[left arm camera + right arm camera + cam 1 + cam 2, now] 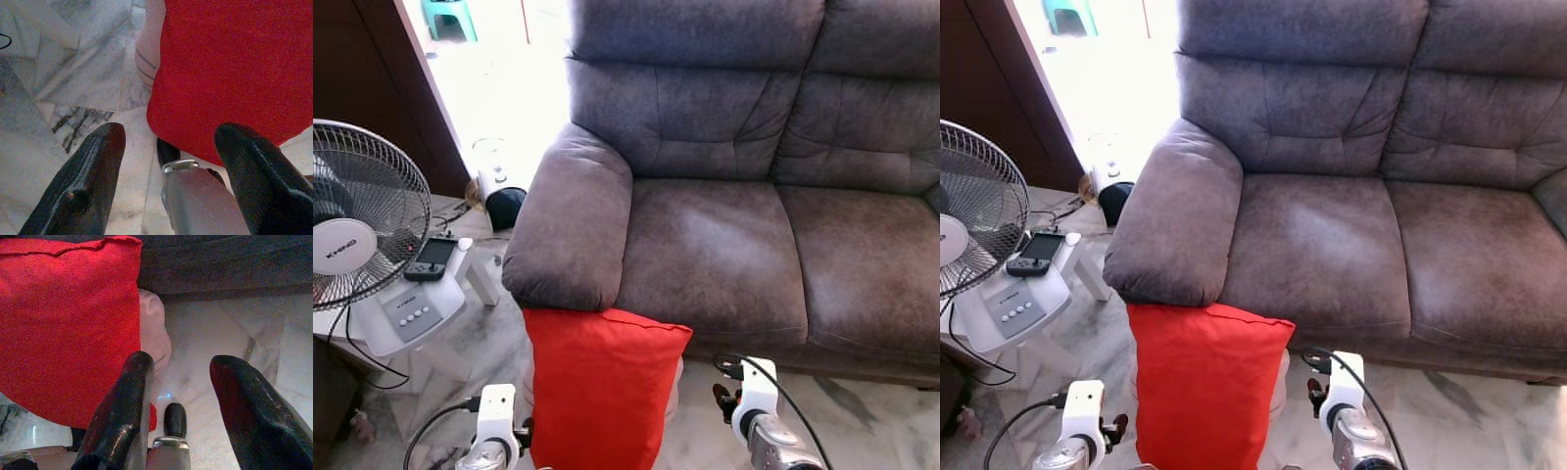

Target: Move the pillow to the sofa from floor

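Red pillow point(597, 387) (upright) against sofa point(724, 235)

Marble floor point(862, 416) carries the sofa point(724, 245) and red pillow point(597, 392).

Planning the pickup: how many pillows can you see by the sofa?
2. The red pillow stands upright on the floor against the sofa armrest; a pale pink pillow sits mostly hidden behind it.

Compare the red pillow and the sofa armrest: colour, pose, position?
Colour: the red pillow is bright red; the sofa armrest is grey-brown. Pose: the pillow stands upright on the floor; the armrest is a rounded bulk running front to back along the seat. Position: the pillow sits low, its top edge against the armrest's front end, which rises above it. Both look soft and padded.
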Robot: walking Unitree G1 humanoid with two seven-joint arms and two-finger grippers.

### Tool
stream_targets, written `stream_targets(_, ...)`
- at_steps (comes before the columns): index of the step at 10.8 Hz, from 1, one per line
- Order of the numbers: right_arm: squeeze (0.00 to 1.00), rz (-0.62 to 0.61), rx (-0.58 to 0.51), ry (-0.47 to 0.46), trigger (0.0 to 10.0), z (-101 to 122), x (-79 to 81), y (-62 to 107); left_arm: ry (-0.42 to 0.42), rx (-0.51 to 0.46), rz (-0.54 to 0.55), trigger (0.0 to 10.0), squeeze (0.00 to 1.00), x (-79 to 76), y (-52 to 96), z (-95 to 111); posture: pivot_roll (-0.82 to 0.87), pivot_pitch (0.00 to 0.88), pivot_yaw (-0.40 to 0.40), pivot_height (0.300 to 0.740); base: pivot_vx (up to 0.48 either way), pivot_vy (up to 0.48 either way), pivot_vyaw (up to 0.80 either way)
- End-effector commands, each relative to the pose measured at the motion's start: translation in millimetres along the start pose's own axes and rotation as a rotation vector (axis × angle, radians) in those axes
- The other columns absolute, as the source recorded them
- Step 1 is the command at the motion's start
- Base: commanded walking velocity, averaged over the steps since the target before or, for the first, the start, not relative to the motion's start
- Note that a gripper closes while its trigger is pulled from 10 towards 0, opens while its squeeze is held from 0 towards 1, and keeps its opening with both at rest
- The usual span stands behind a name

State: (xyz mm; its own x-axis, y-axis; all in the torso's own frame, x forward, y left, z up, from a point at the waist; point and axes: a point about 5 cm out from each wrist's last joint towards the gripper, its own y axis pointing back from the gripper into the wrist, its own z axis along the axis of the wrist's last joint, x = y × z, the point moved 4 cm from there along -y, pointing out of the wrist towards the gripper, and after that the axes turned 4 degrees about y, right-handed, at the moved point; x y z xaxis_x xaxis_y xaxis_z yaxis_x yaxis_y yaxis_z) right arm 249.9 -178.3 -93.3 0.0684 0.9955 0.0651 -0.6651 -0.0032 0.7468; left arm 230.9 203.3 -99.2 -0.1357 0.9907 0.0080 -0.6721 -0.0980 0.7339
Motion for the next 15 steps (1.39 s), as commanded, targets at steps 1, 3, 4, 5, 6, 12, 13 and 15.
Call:
stream_targets(1,0.0,-0.003,0.016,0.002,10.0,-4.7,-0.9,0.7,0.005,0.005,0.001,10.0,0.0,1.8,0.4,-1.8,0.05,0.093,-0.02,0.74,-0.296,0.0,0.0)
stream_targets(3,0.0,-0.002,0.016,0.002,10.0,-4.7,-0.8,0.7,0.006,0.0,-0.004,10.0,0.0,-0.2,0.4,-1.1,0.05,0.093,-0.02,0.74,-0.298,0.0,0.0)
stream_targets(4,0.0,-0.002,0.017,0.003,10.0,-4.9,-0.9,0.7,0.007,-0.002,-0.005,10.0,0.0,-0.7,0.4,-1.2,0.05,0.093,-0.022,0.74,-0.3,0.0,0.0)
stream_targets(5,0.0,-0.001,0.018,0.003,10.0,-5.0,-0.9,0.7,0.007,-0.004,-0.005,10.0,0.0,-1.2,0.4,-1.1,0.05,0.093,-0.022,0.74,-0.304,0.0,0.0)
stream_targets(6,0.0,-0.002,0.018,0.004,10.0,-5.1,-1.1,0.7,0.007,-0.007,-0.006,10.0,0.0,-1.6,0.4,-0.5,0.05,0.094,-0.023,0.74,0.0,0.0,0.0)
stream_targets(12,0.0,0.0,0.02,0.005,10.0,-5.3,-1.0,0.7,0.006,-0.008,0.004,10.0,0.0,0.2,0.1,0.8,0.05,0.093,-0.023,0.74,0.0,0.0,0.0)
stream_targets(13,0.0,0.002,0.018,0.004,10.0,-5.0,-0.8,0.7,0.002,-0.007,0.0,10.0,0.0,-0.3,0.1,0.7,0.05,0.094,-0.022,0.74,0.0,0.0,0.0)
stream_targets(15,0.0,-0.01,0.011,0.048,10.0,-3.0,-2.5,0.6,-0.032,0.0,0.005,10.0,0.0,0.0,0.1,-0.4,0.05,0.095,-0.022,0.74,0.0,-0.124,0.29)
